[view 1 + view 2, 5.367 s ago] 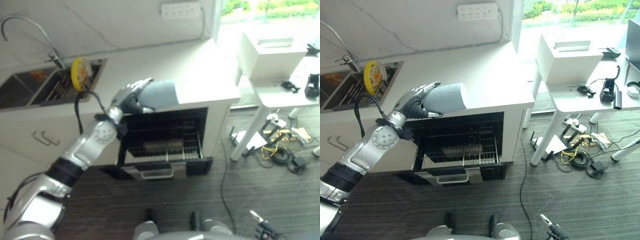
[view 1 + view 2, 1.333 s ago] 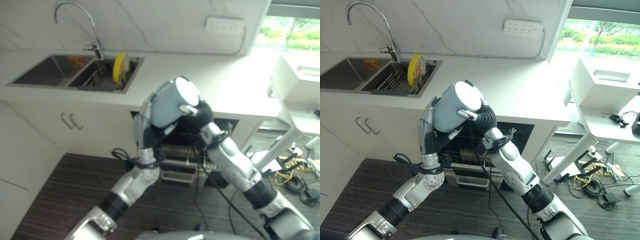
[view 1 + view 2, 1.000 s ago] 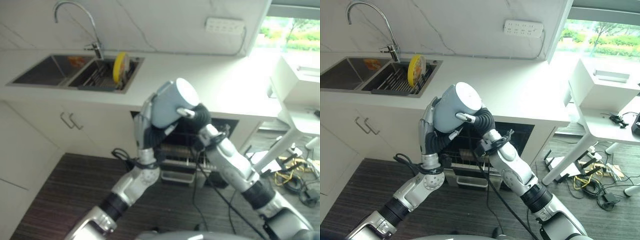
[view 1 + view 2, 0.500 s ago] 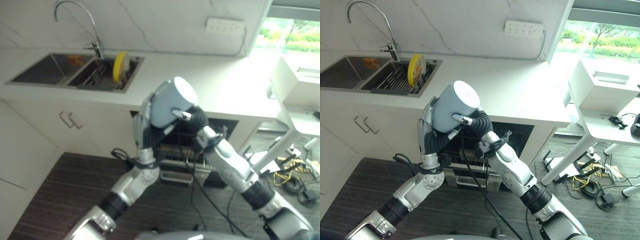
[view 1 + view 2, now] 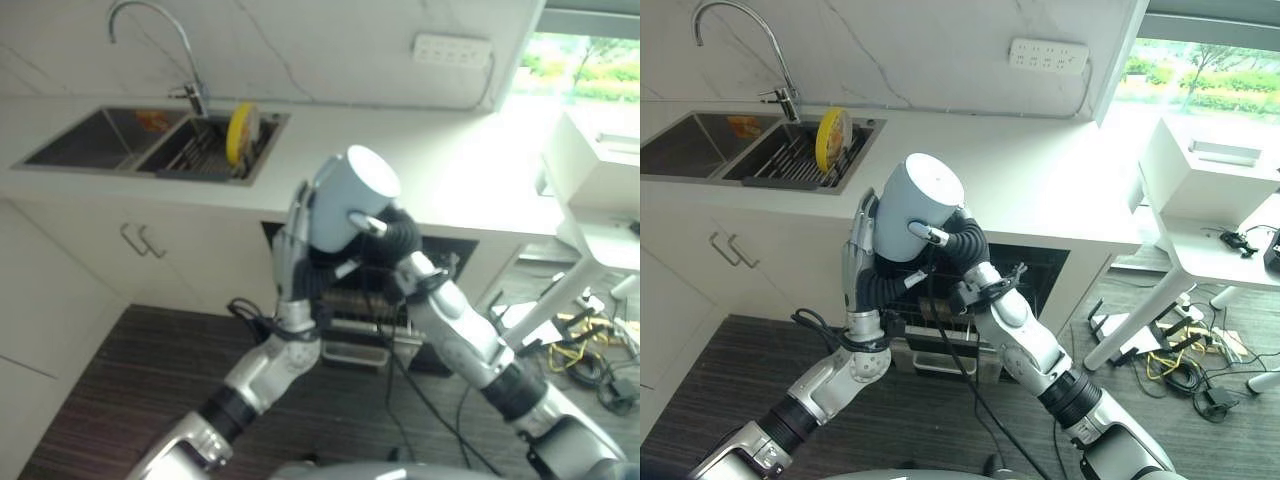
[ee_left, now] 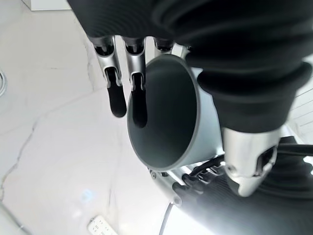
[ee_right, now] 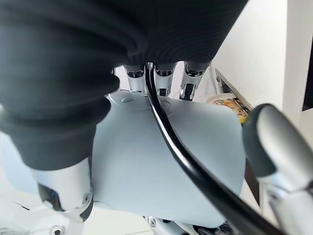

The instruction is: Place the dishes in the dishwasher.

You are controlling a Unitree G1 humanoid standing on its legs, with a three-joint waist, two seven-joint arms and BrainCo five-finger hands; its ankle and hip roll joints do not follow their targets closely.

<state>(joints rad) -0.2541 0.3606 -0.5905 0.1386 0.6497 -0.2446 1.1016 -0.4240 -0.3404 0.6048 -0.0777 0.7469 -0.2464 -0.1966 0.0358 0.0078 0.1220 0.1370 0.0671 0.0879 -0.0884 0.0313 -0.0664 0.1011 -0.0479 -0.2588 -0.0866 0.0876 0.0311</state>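
- White walls and a long white desk (image 5: 1040,190) fill the kitchen, with a dark striped floor (image 5: 730,390) below.
- Under the desk the dishwasher (image 5: 1030,265) stands open, and its wire rack (image 5: 930,300) shows just behind the two arms. That is where the dishes should go.
- On the robot's left, a steel sink (image 5: 700,150) is set into the desk, with a bent tap (image 5: 740,40) over it.
- One yellow plate (image 5: 832,138) stands on its edge in the sink's drying rack (image 5: 790,165). It looks like it waits for its turn.
- Up in the air, in front of the dishwasher, is the grey-blue cup (image 5: 915,210). Its flat bottom points up and back, and its open mouth faces down toward the left wrist.
- Two hands hold the cup at once, so this looks like a hand-over.
- From the sink side, the left hand (image 5: 862,255) has straight fingers (image 6: 137,93) lying along the cup's rim, more a prop than a grip.
- From the other side, the right hand (image 5: 955,245) curls its fingers and thumb (image 7: 279,147) round the cup wall and grips it.
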